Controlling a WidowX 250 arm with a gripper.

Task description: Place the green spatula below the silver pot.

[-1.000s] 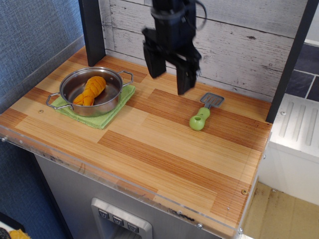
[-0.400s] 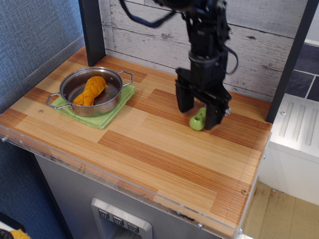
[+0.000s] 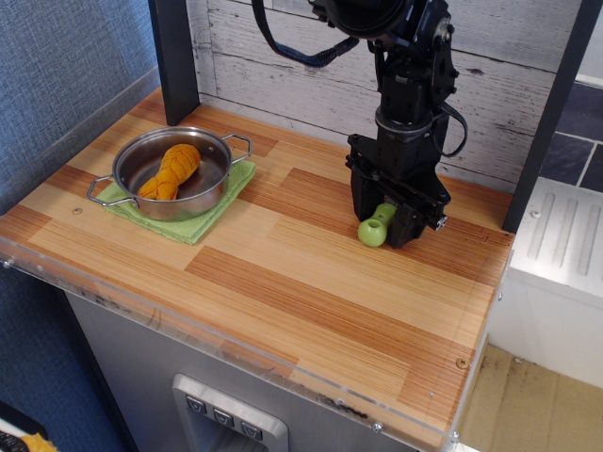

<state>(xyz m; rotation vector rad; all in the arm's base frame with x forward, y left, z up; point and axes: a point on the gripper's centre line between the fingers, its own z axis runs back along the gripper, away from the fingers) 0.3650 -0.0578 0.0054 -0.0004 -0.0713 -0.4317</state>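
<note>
The green spatula [image 3: 375,229] lies on the wooden counter at the right; only the round end of its light-green handle shows, and the blade is hidden behind the gripper. My gripper [image 3: 384,218] is down at the counter with its jaws on either side of the handle, still slightly apart from it. The silver pot [image 3: 213,185] stands at the left on a green cloth [image 3: 205,223], far from the gripper, with an orange toy food item [image 3: 171,169] inside it.
The counter [image 3: 283,282] has a front edge with a clear plastic lip. A wooden plank wall [image 3: 283,56] runs along the back, with dark posts at the back left [image 3: 174,56] and right [image 3: 546,113].
The gripper moved right from above the counter's middle and came down over the spatula, and its jaws now straddle the handle. The spatula and the pot have not moved.
</note>
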